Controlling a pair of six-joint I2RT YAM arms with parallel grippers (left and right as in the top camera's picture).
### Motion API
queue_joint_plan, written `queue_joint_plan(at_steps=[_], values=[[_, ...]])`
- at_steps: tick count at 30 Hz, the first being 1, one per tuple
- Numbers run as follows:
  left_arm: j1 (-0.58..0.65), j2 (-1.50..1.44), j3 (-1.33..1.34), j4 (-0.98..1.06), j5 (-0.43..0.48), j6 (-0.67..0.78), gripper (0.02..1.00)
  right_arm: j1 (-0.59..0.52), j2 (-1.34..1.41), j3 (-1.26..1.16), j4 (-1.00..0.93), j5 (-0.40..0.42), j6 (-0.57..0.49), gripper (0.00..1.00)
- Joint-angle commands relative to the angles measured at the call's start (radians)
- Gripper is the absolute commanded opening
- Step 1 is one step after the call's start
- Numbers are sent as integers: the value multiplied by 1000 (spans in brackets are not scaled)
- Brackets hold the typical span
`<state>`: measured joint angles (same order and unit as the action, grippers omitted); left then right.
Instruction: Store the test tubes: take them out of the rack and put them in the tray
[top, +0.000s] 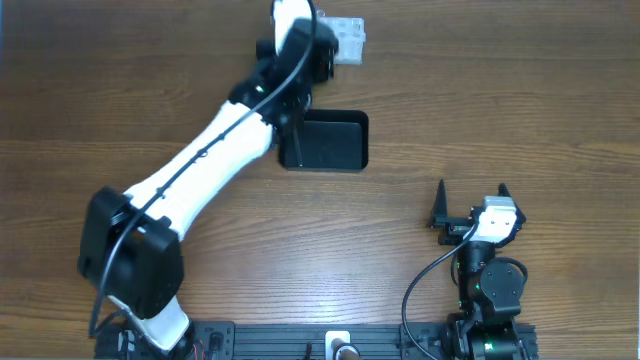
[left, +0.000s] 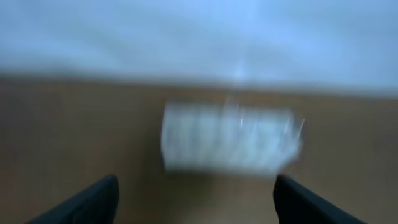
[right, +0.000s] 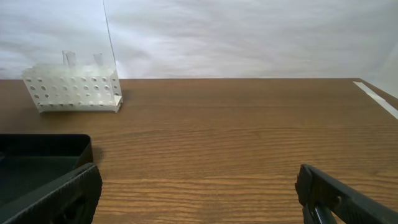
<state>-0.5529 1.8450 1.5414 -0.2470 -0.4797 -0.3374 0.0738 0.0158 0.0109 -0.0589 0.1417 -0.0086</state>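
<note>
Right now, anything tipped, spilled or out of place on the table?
Nothing stands out. The rack stands upright and level, with two test tubes upright in it. The tray lies flat on the table. No loose tubes or spills on the wood.

I am looking over the rack (right: 73, 90), the tray (top: 335, 140) and the table (right: 249, 137), and I am finding no text, label, number or sign that I can read.

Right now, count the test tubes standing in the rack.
2: one test tube near the rack's middle, another toward one end, both upright. Shorter ones may be hidden inside the rack.
</note>
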Motion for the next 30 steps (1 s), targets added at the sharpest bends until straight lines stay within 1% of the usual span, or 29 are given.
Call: queue_joint_plan(at_steps=[1, 4, 8, 11, 20, 30], values=[[87, 13, 90, 5, 56, 133, 816, -1, -7, -6, -3, 9, -7, 991], [144, 91, 175, 5, 199, 207, 831, -1, -7, -6, -3, 9, -7, 991], [172, 216, 289, -10, 314, 297, 831, -1, -7, -6, -3, 9, -8, 993], [177, 302, 356, -17, 377, 338, 827, -1, -7, -6, -3, 9, -8, 993], [218, 428, 394, 29, 482, 337, 831, -1, -7, -6, -3, 9, -8, 991], [222, 476, 394, 79, 498, 338, 829, -1, -7, -6, -3, 9, -8, 991]])
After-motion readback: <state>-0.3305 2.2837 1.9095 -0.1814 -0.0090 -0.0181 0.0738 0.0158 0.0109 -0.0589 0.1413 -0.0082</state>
